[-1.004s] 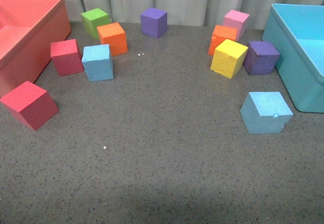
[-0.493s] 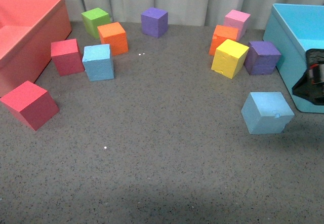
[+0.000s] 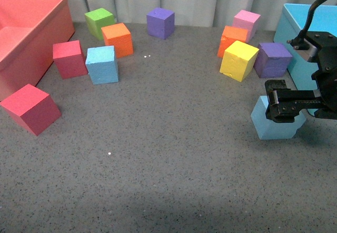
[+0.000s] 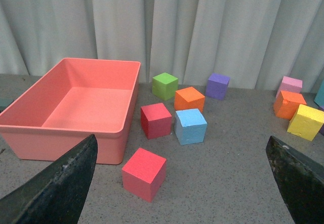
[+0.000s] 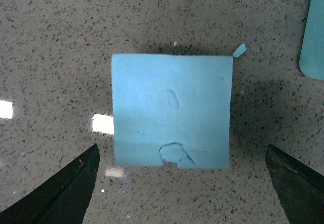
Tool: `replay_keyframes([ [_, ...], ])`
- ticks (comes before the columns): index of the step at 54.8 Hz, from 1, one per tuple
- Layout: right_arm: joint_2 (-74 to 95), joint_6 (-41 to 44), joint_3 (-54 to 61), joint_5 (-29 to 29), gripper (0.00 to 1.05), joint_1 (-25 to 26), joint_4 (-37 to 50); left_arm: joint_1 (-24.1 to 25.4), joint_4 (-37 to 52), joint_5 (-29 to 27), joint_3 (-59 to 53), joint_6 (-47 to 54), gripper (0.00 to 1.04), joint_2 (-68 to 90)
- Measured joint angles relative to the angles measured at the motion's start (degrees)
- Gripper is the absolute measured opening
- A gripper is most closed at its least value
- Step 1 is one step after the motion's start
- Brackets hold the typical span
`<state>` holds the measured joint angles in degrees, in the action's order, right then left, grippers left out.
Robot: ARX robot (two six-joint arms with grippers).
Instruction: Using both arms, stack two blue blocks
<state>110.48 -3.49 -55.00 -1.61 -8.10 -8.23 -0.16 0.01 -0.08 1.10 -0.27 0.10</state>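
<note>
Black jointed right arm with black cable: enters from the right side, wrist angled downward. Right end effector, black, two-fingered: fingers spread wide apart. Left end effector, black, two-fingered: fingers likewise spread wide, pointing forward.
</note>
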Motion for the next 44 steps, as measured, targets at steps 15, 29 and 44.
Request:
replay_keyframes([
  [15,8.17,2.60,-6.69,-0.72,0.95,0.39,-2.58,0.00,0.00,0.00,0.00,0.00,0.98,0.00],
  [29,13.60,2.16,-10.19,-0.50,0.71,-0.09,-3.74,0.00,0.00,0.00,0.00,0.00,0.98,0.00],
  [44,12.81,1.73,-9.84,-0.96,0.51,-0.35,-2.32,0.00,0.00,0.00,0.00,0.00,0.98,0.00],
])
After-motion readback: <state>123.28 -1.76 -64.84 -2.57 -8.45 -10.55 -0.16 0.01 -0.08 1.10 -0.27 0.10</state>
